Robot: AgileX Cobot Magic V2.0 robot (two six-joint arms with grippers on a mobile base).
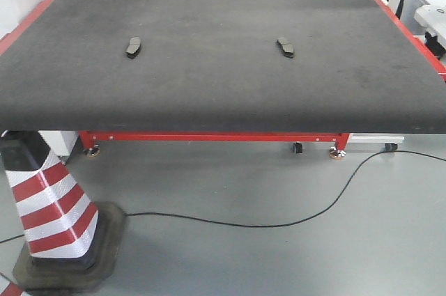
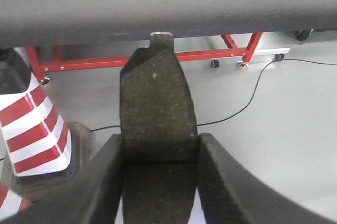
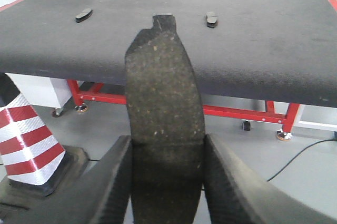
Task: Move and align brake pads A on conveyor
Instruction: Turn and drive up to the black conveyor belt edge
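Left gripper: clamped on a brake pad; the two dark fingers press its sides and the pad stands up between them, its notched metal tab at the top.
Right gripper: likewise closed on a second brake pad, held upright by its lower half, the speckled friction face toward the wrist camera.
Position of both arms: short of the conveyor, out over the grey floor; in the left wrist view the belt's front lip sits above the held pad's tab.
Traffic cone: red-and-white striped, on a black base, on the floor at the left below the belt's front corner.
Cable: black, running loose over the floor under the belt's red frame.
Pads already on the belt: a left pad and a right pad, well apart, lying flat at about the same depth, each angled slightly differently.
Progress: I judge two of four placed, two in hand.
Risk, clearance: the left pad is held well above the belt; lowering it too soon could knock it on the lip and twist it in the grip.
Risk, release: each pad is pinched at one end only, so it may tip or land skewed, spoiling alignment.
Risk, crowding: setting down too near the laid pads could nudge them.
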